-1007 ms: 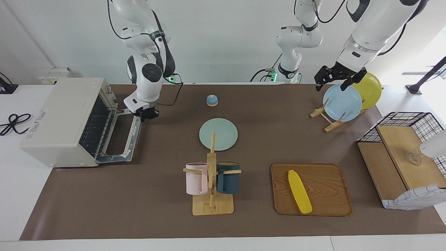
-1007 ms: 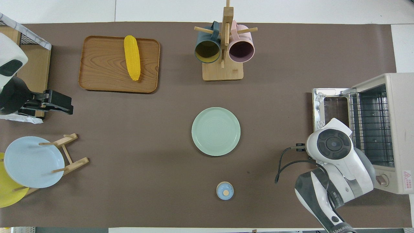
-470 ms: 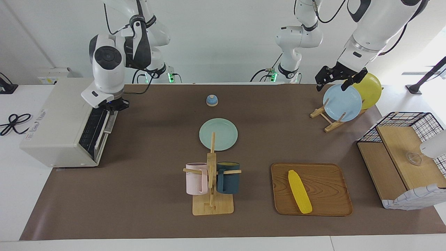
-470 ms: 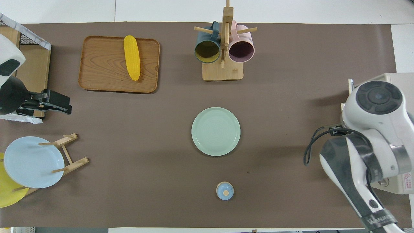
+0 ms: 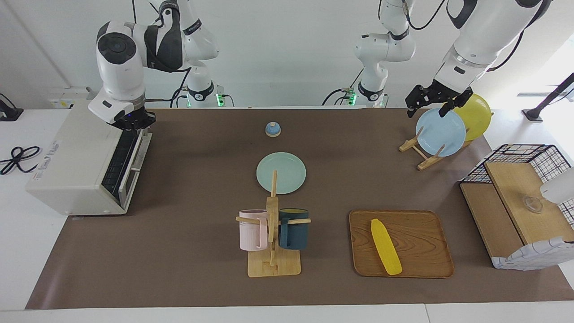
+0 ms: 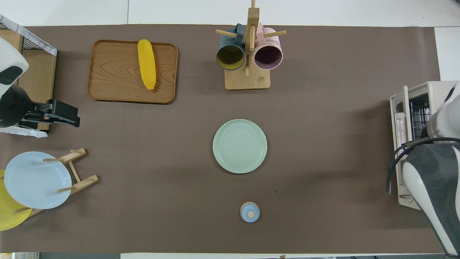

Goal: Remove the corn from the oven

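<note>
The yellow corn (image 5: pixel 385 246) lies on a wooden tray (image 5: pixel 426 264), farther from the robots than the plate rack; it also shows in the overhead view (image 6: pixel 146 64). The off-white oven (image 5: pixel 71 152) stands at the right arm's end of the table, and its glass door (image 5: pixel 134 163) is raised almost shut, slightly ajar. My right gripper (image 5: pixel 131 124) is at the door's top edge; in the overhead view the arm hides it. My left gripper (image 5: pixel 427 109) waits open high between the plate rack and the wooden tray, and it also shows in the overhead view (image 6: pixel 76 119).
A green plate (image 5: pixel 281 172) lies mid-table with a small blue bell (image 5: pixel 272 129) nearer the robots. A mug rack (image 5: pixel 272 237) holds a pink and a dark blue mug. A yellow plate (image 5: pixel 477 114) shares the rack with the blue plate. A wire basket with wooden boards (image 5: pixel 515 197) stands at the left arm's end.
The right gripper swung the oven door up from flat open to almost shut and rose with it. The left arm and the corn have not moved.
</note>
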Motion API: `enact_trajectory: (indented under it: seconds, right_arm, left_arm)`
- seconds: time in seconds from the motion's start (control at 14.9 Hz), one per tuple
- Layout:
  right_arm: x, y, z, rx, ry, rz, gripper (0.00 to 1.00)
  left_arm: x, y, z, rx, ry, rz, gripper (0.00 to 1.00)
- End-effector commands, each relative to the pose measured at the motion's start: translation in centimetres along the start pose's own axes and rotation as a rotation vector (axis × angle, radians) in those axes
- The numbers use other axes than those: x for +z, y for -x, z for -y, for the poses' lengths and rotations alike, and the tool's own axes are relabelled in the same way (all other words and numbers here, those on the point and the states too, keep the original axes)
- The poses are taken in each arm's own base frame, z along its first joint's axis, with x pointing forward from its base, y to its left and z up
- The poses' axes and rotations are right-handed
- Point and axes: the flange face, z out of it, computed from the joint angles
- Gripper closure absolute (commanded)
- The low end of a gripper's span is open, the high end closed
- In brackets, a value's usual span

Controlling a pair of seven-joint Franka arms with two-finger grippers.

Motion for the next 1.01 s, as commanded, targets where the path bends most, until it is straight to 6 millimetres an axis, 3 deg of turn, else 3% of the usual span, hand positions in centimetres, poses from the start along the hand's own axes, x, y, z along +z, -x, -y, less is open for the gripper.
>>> enact_trajectory:
  seconds: [0.0, 0.13, 0.2, 0.4, 0.6, 0.94]
  right_arm:
    - [1.6, 0.4, 1.2, 0.162, -0.254, -0.011, 1.0]
    - [3.0, 0.3, 4.0, 0.2, -0.285, -0.063, 1.0]
    - [4.0, 0.6, 3.9, 0.197, -0.282, -0.067, 1.0]
    - [5.9, 2.0, 0.1, 0.132, -0.226, -0.047, 1.0]
    - [6.4, 2.9, -2.1, 0.074, -0.093, -0.005, 1.0]
    - [6.4, 3.0, -3.0, 0.008, -0.021, 0.001, 1.0]
  left_arm:
    - [-0.2, 0.8, 0.3, 0.001, -0.019, -0.007, 0.0]
    - [-0.3, 0.9, 0.2, 0.003, -0.019, -0.009, 0.0]
    - [-0.3, 0.8, 0.2, 0.001, -0.02, -0.007, 0.0]
    - [-0.3, 0.9, 0.1, 0.004, -0.019, -0.009, 0.0]
    - [-0.4, 0.9, 0.2, 0.003, -0.019, -0.012, 0.0]
    - [-0.4, 0.9, 0.1, 0.003, -0.019, -0.012, 0.0]
